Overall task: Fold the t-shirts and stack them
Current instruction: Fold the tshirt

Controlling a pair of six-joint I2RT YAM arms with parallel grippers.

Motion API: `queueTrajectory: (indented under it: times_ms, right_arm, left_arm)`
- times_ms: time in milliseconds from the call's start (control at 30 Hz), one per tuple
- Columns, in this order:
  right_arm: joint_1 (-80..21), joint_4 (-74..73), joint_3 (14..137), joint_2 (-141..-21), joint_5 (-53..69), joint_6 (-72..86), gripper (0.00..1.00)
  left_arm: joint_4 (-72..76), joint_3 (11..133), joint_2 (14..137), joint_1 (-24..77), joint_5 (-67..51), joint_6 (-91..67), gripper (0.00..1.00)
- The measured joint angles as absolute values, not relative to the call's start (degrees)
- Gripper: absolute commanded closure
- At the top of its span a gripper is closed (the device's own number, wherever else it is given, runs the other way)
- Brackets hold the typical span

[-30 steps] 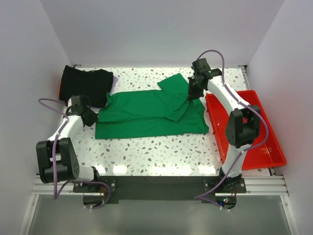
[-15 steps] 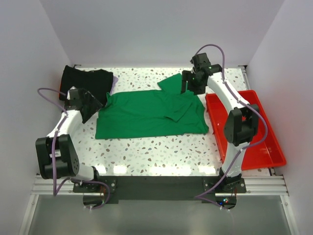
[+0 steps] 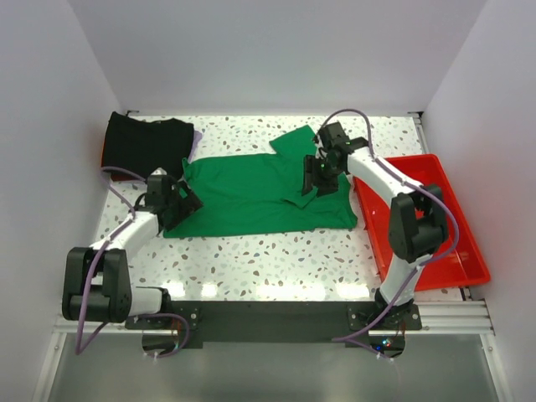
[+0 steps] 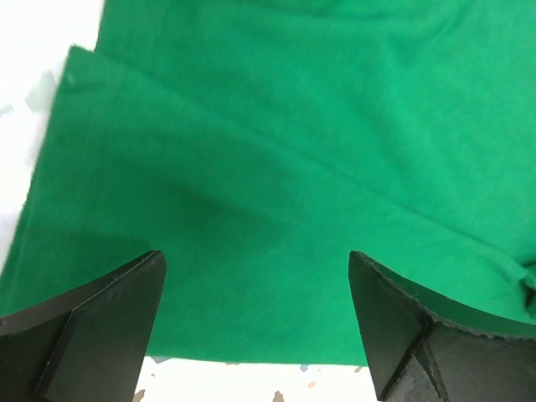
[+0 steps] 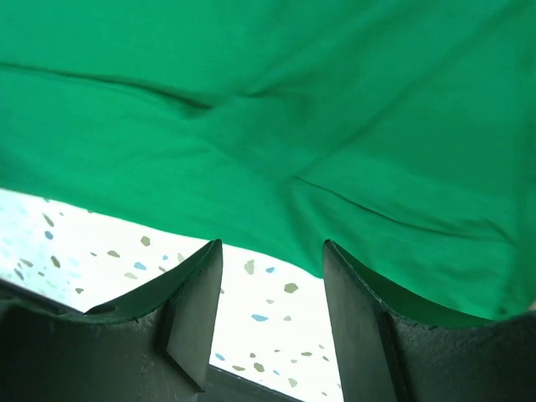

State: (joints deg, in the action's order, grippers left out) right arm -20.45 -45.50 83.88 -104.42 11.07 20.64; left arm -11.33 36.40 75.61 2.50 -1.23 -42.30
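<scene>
A bright green t-shirt [image 3: 251, 197] lies spread flat across the middle of the table, one sleeve folded over near its right end. A folded pile of black t-shirts [image 3: 146, 146] sits at the back left corner. My left gripper [image 3: 186, 206] hovers over the green shirt's near left corner. In the left wrist view it [image 4: 255, 260] stands wide open over the green cloth [image 4: 276, 126], holding nothing. My right gripper [image 3: 310, 182] is above the folded sleeve. In the right wrist view it [image 5: 272, 247] is open at the cloth's edge [image 5: 276, 109], with speckled table between the fingers.
A red plastic tray [image 3: 444, 243] stands along the right edge of the table, just past the shirt's right end. The white speckled tabletop [image 3: 268, 260] runs bare in front of the shirt. White walls close in the back and sides.
Both grippers were shut at the green shirt's ends and have opened and let go. The left one moved toward the shirt's near left corner, the right one down over the folded sleeve.
</scene>
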Motion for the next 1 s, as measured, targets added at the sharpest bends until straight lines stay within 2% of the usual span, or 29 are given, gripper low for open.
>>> queueTrajectory:
  times_ms: [233, 533, 1000]
  right_arm:
    - [-24.93, -42.65, 83.88, -108.18, 11.42, 21.76, 0.51]
    - [-25.76, -42.39, 83.31, -110.34, 8.12, 21.85, 0.51]
    - [-25.76, -39.05, 82.02, -114.26, 7.01, 22.50, 0.64]
  left_arm:
    - [-7.68, 32.23, 75.42, 2.50, -2.94, -42.48, 0.04]
    - [-5.17, 30.13, 73.95, 2.50, -3.16, -42.48, 0.04]
    - [-5.65, 29.39, 72.69, 2.50, -3.20, -42.44, 0.04]
